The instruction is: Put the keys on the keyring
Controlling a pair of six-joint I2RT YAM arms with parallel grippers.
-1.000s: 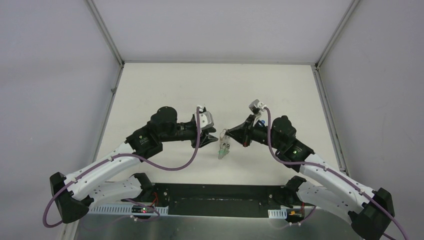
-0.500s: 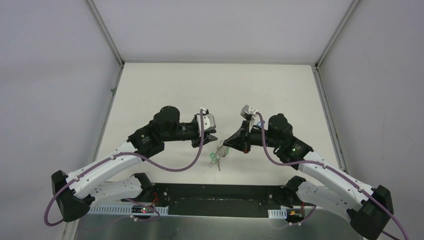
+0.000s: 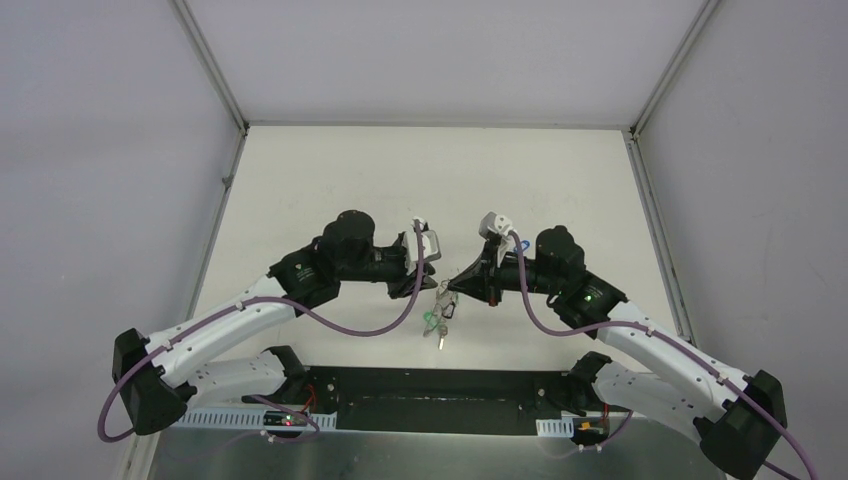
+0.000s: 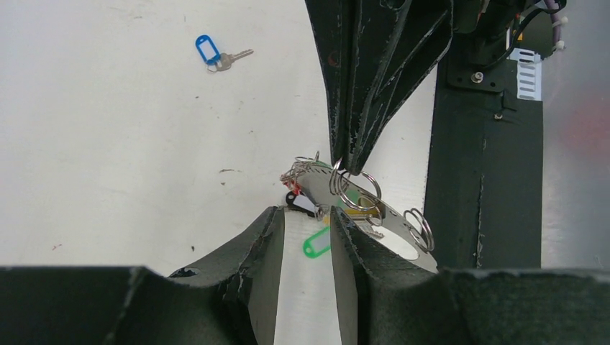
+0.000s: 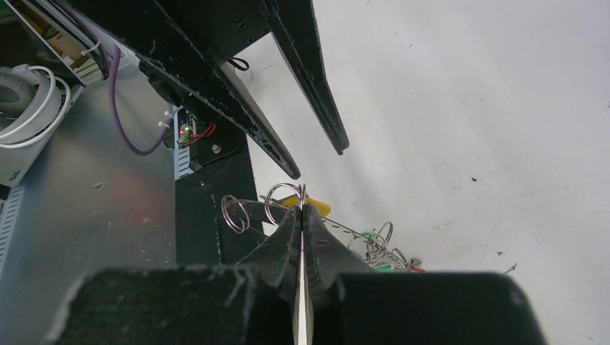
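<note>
Clamped together, the right gripper (image 5: 302, 215) is seen at the bottom centre of its wrist view, its two black fingers pinched on the thin wire of a small split ring on the large silvery metal keyring (image 4: 392, 219). The left gripper (image 4: 306, 215) is held with its jaws apart. In the left wrist view a strip of white table (image 3: 330, 170) and a small green plastic tag (image 4: 315, 243) are seen through the gap, and nothing is gripped.

In the top view both grippers are met tip to tip in the middle of the frame, just above the black base plate (image 3: 440, 395) along the bottom edge. Bare table is left above them and to either side, and the grey walls (image 3: 100, 150) and the metal rails at the table's edges are well apart from them.

The keyring is shown edge-on in the left wrist view as a flat silvery band that slants from the centre towards the lower right, with several small wire split rings (image 4: 350, 190) threaded on it. The small silvery keys (image 3: 437, 318) are hung in a cluster below the fingertips. A black tag (image 4: 298, 201) and a yellow tag (image 5: 316, 208) are seen among them. One blue-tagged key (image 4: 214, 54) is laid alone on the table in the upper left of the left wrist view, well apart from the cluster.
</note>
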